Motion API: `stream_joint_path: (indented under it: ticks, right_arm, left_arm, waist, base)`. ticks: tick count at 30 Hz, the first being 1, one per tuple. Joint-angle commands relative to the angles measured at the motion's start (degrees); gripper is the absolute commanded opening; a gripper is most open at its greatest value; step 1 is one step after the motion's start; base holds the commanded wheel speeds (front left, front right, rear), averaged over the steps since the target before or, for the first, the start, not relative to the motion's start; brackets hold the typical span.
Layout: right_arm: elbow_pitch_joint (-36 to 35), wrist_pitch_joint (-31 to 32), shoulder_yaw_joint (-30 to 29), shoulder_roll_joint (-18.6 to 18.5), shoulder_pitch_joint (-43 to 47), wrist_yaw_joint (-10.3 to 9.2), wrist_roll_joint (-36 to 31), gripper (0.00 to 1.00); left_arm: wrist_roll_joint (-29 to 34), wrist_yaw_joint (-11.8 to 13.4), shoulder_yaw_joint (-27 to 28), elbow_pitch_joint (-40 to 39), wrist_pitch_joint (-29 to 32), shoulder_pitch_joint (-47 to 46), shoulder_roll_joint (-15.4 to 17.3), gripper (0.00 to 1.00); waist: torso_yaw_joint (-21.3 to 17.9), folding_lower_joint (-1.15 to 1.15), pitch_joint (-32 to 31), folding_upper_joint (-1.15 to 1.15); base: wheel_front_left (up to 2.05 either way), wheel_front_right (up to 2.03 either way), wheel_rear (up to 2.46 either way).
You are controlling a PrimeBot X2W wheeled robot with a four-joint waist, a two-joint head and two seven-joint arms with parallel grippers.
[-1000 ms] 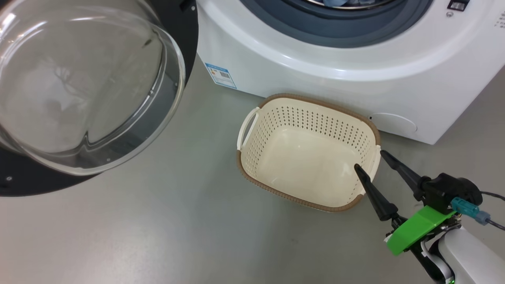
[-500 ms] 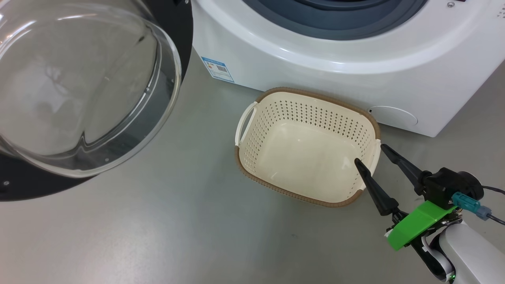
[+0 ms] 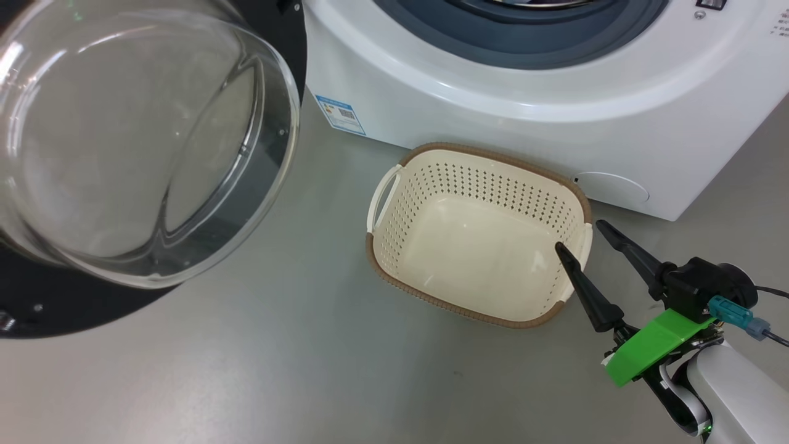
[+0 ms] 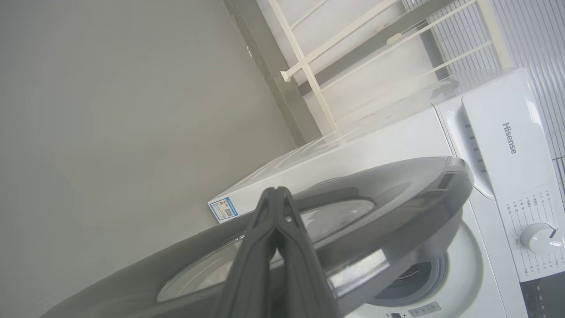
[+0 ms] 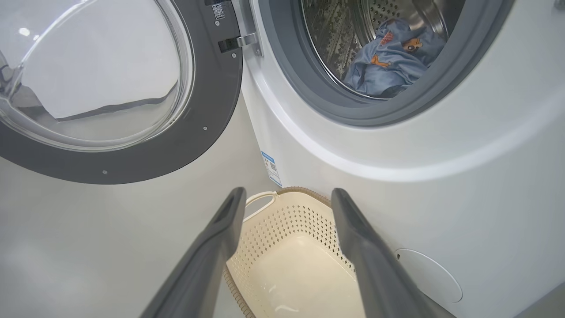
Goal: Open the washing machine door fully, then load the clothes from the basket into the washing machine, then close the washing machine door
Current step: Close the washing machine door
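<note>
Clothes (image 5: 390, 57) of light blue cartoon-printed fabric lie in the steel drum of the white front-loading washing machine (image 3: 555, 135), its round glossy black door (image 5: 212, 110) open. The right gripper (image 3: 578, 234), jaws apart, hovers at one handle of the cream perforated basket (image 3: 493, 155); the left gripper (image 4: 274, 194), jaws together, points toward the door.

The floor (image 3: 277, 370) is smooth, plain grey, with a soft, even sheen and faint, diffuse shadows. In the left wrist view it meets a darker grey skirting strip (image 4: 265, 66) below a pale wall (image 4: 340, 17). A cream rail frame (image 4: 304, 70) stands there, beside a white ribbed panel (image 4: 529, 35).
</note>
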Motion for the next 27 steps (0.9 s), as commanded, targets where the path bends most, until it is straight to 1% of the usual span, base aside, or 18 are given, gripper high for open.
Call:
stream_joint_path:
  ticks: [1,15,23,27]
  right_arm:
    - [-1.1,-0.5,0.6,0.1,0.1,0.25,-0.8,1.0]
    - [-2.1,-0.5,-2.0,1.2,2.9,0.25,-1.2,1.0]
    - [-2.6,-0.5,-3.9,2.1,5.5,0.25,-1.5,1.0]
    - [-2.9,-0.5,-4.9,2.5,6.9,0.25,-1.6,1.0]
  left_arm:
    - [0.6,0.0,0.5,-1.8,1.5,0.8,2.9,0.0]
    - [-0.8,0.0,-1.2,-10.9,12.8,4.7,2.5,0.0]
    - [-2.1,0.0,-2.0,-16.8,19.1,6.5,1.8,0.0]
    - [-2.1,0.0,-2.6,-19.9,21.0,7.2,1.2,0.0]
  waist:
    - [0.0,0.0,-0.4,0.0]
    - [-1.3,0.0,-5.0,0.0]
    - [-3.3,0.0,-7.4,0.0]
    - [-4.5,0.0,-8.6,0.0]
  base:
    - [0.0,0.0,0.0]
    - [0.0,0.0,0.0]
    - [0.0,0.0,0.0]
    - [0.0,0.0,0.0]
